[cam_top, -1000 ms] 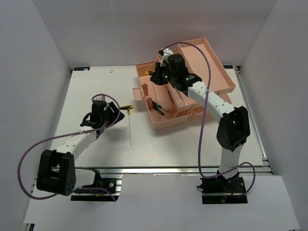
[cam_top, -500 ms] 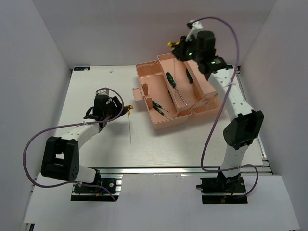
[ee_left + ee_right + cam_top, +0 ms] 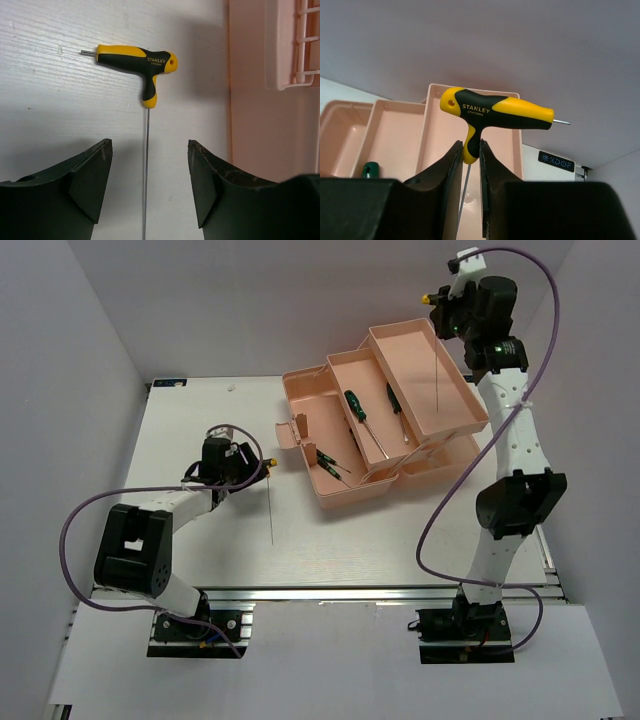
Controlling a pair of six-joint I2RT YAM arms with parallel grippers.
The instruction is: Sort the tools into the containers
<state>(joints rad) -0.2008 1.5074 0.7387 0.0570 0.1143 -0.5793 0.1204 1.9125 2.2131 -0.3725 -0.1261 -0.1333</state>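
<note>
The salmon-pink toolbox (image 3: 300, 410) stands open with its trays fanned out. My right gripper (image 3: 452, 302) is raised above the far tray (image 3: 470, 400) and shut on the stem of a yellow-black T-handle tool (image 3: 495, 112). The tool's thin rod (image 3: 437, 370) hangs down over that tray. My right gripper (image 3: 468, 146) shows the tray (image 3: 440, 140) below it. My left gripper (image 3: 240, 465) is open, low over the table. A second yellow-black T-handle tool (image 3: 137, 57) lies just ahead of my left gripper (image 3: 149, 145). Its rod (image 3: 146, 175) runs between the fingers without touching them.
Two green-handled screwdrivers (image 3: 358, 405) lie in the middle tray (image 3: 340, 365), and one handle (image 3: 370, 169) shows in the right wrist view. Dark small tools (image 3: 325, 462) lie in the base compartment. The toolbox wall (image 3: 260, 110) is just right of my left gripper.
My right arm has lifted the T-handle tool from the toolbox up and to the far right, over the far tray. My left gripper has edged toward the tool on the table.
</note>
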